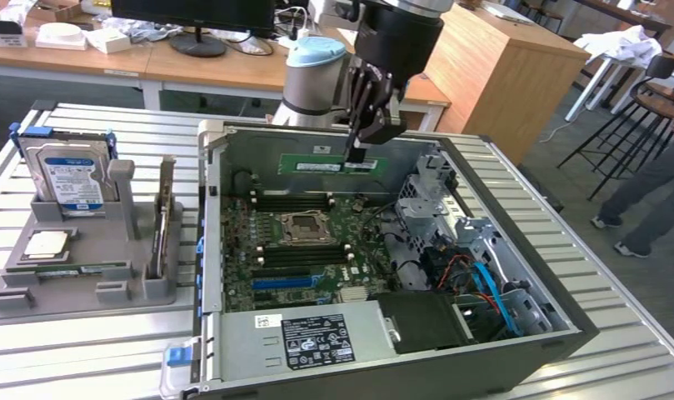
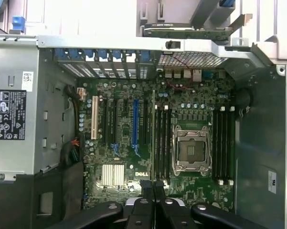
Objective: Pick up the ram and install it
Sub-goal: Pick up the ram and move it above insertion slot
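Scanning from the exterior view's left: the grey holder tray [image 1: 47,292] sits at nine o'clock of the open case [image 1: 209,250], with the hard drive [image 1: 72,179] upright in it and the expansion card [image 1: 162,217] just beside, both untouched; now the action: the gripper [image 1: 359,154] is clamped tight on the ram [image 1: 314,165], the green stick level and hanging above the motherboard [image 1: 259,275], at about one o'clock of the empty CPU socket [image 1: 304,223]; the dark memory slots [image 1: 297,202] lie at twelve and six o'clock of that socket, and the ram is in none of them yet; in the wrist view the ram [image 2: 154,138] shows edge-on, running along the slots beside the socket; the risks, as I judge them: a stick slightly off line would jam on the slot's edge; a tilted one would seat at one end only; a reversed notch, which I cannot read here, would block it; the blue cables [image 1: 486,283] at four o'clock look well apart.
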You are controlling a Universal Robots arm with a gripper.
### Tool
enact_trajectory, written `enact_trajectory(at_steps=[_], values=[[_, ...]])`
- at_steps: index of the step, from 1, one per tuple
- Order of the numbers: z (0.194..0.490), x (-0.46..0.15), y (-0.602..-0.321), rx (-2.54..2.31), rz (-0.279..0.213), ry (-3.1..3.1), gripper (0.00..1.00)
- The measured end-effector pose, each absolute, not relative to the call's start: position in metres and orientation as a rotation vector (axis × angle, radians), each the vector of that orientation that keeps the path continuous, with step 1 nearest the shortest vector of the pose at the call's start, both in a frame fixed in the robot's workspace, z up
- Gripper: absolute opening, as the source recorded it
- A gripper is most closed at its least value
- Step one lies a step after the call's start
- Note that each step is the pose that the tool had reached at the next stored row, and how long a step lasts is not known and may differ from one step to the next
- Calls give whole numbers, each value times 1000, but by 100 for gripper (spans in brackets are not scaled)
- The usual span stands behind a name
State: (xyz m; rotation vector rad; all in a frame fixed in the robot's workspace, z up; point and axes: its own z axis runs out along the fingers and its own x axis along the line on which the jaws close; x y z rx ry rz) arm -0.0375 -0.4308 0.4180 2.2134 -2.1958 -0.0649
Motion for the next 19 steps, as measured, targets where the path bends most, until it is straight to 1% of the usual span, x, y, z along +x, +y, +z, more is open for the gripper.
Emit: enact_trajectory(at_steps=[10,19], values=[[417,-38,-409,2213,-65,-2196,12],[416,-37,-408,2213,-65,-2196,12]])
